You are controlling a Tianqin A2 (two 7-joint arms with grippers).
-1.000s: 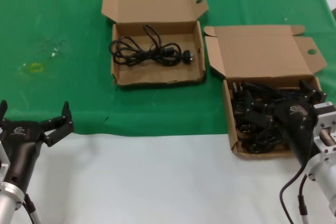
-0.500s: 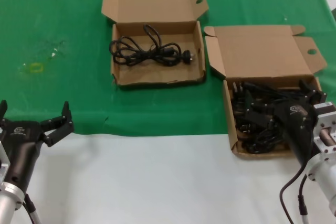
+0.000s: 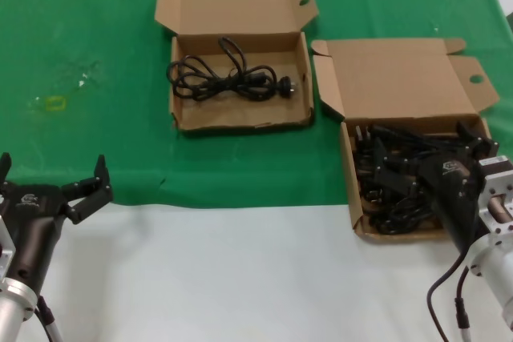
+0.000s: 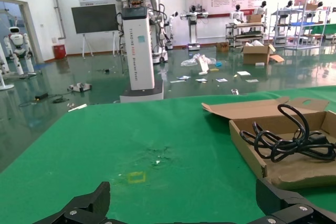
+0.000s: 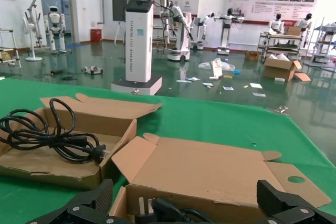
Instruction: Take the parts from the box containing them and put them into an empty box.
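Where green cloth [image 3: 96,30] ends, white tabletop [image 3: 240,278]

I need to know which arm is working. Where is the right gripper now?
In the head view the right gripper is on the robot's right, above the full carton, over the piled power cords. The left gripper waits on the opposite side of the table.

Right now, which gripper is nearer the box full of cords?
Right. The right gripper is down over the pile of cords in the full box, jaws open. The left gripper, also open, waits far across the table at the near left edge.
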